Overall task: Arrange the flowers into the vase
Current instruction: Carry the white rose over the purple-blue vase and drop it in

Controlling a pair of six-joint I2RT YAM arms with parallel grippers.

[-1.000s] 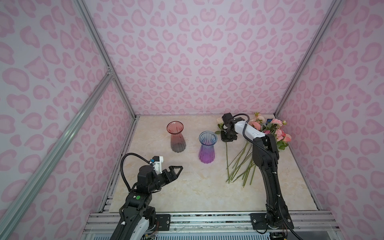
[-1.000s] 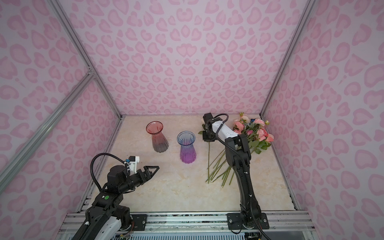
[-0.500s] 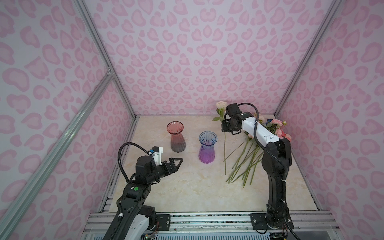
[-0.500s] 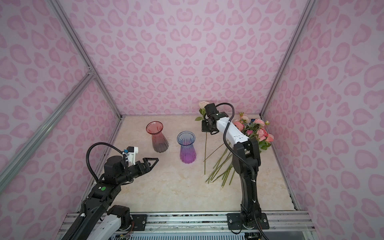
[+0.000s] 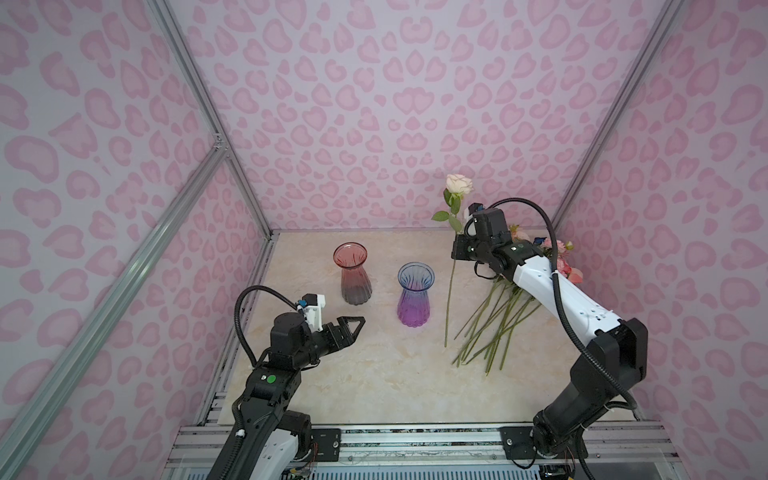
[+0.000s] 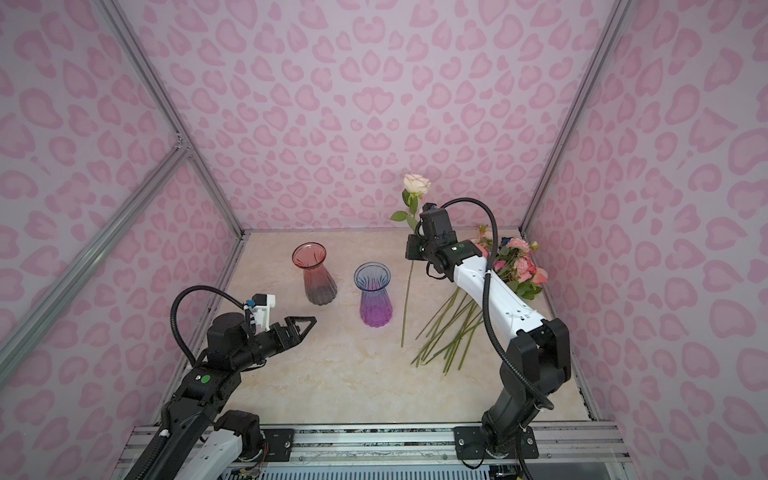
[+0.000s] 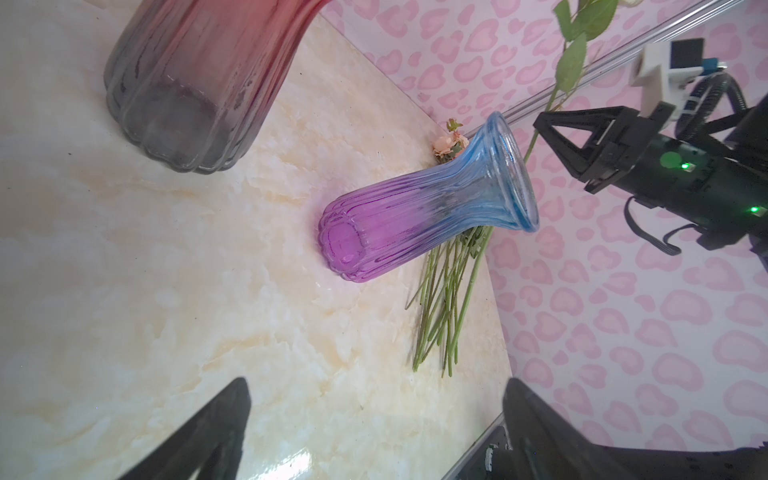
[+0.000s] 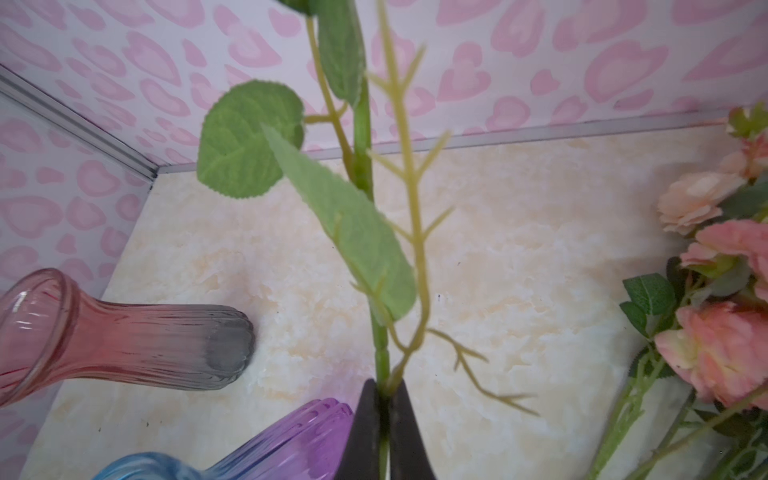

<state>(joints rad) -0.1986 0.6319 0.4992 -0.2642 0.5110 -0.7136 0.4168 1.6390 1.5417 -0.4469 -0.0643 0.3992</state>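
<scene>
Cream marble-look tabletop [image 5: 395, 374], pink heart-print walls [image 5: 374, 104] (on three sides), silver aluminium corner rails [image 5: 196, 91]

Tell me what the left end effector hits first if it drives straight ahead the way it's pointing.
Most likely the blue-and-purple vase: the open left end effector points at its lower body, with the red-and-grey vase off to one side. Depth is hard to judge.

Purple-blue vase [image 7: 415, 220] between red-grey vase [image 7: 199, 83] and loose flower stems [image 7: 451, 282]
</scene>
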